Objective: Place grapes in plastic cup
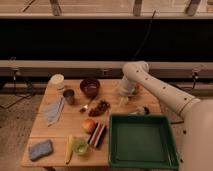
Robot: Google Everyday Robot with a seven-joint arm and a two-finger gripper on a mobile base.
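The grapes (pixel 100 107), a small dark red-purple bunch, lie on the wooden table (pixel 60 131) just in front of a dark bowl. The plastic cup (pixel 80 146), short and light green, stands near the table's front edge, left of the green tray. My gripper (pixel 123 102) hangs over the table's back middle, a little to the right of the grapes and apart from them. It is far from the plastic cup. I see nothing held in it.
A dark bowl (pixel 90 87), a dark grey cup (pixel 69 96) and a white round container (pixel 57 80) stand at the back left. An apple (pixel 89 125), a dark packet (pixel 97 134), a yellow item (pixel 69 149), a blue sponge (pixel 40 149) and a grey cloth (pixel 52 110) lie nearby. A green tray (pixel 142 141) fills the front right.
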